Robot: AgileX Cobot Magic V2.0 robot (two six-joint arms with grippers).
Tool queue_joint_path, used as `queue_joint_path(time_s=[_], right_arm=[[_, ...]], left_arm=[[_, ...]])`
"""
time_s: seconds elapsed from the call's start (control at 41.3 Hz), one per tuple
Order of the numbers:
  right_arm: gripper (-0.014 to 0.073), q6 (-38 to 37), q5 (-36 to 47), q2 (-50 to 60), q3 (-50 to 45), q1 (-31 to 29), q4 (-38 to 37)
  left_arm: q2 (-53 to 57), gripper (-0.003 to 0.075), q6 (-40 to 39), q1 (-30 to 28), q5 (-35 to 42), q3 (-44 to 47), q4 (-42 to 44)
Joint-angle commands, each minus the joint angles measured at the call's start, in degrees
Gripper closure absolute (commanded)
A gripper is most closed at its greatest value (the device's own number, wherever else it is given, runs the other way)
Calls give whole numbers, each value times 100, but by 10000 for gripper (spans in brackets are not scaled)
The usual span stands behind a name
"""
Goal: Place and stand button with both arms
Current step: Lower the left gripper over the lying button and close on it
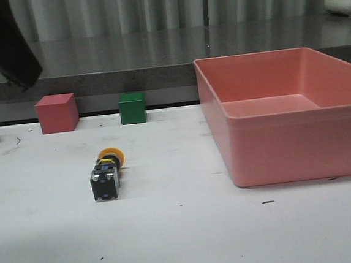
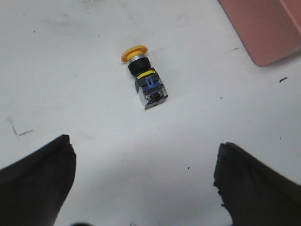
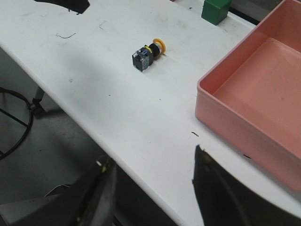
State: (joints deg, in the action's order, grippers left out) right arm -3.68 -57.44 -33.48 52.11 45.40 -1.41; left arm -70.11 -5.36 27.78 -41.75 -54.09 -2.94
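Yellow-capped button (image 1: 107,174) lies sideways mid-frame on the bench (image 1: 185,241); left pincer (image 2: 143,181) spread wide, empty; right pincer (image 3: 155,188) cropped, apparently open, empty.

We count one button (image 1: 106,173), one pink cube (image 1: 57,113), two green cubes (image 1: 132,108), and one pink bin (image 1: 284,113).

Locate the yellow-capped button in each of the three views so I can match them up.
Front view: the button lies on its side on the white table, left of centre.
Left wrist view: the button lies above the open left gripper.
Right wrist view: the button lies in the upper middle.
Shared landmark: the pink bin shows in all three.
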Motion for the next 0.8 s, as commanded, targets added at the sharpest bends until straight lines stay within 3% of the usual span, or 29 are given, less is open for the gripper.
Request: queue_joint_path(time_s=[0.0,0.314,0.774], right_arm=[[190,83,368,-18,128,-29,7],[190,83,368,-18,128,-29,7],[190,83,368,-18,128,-29,7]], left_arm=[[-385,136,-368,39,60,-524,-66],[-2050,136,-1022,39,-716,-1732,-32],[-3626,157,-2105,276,-917,-2862,620]])
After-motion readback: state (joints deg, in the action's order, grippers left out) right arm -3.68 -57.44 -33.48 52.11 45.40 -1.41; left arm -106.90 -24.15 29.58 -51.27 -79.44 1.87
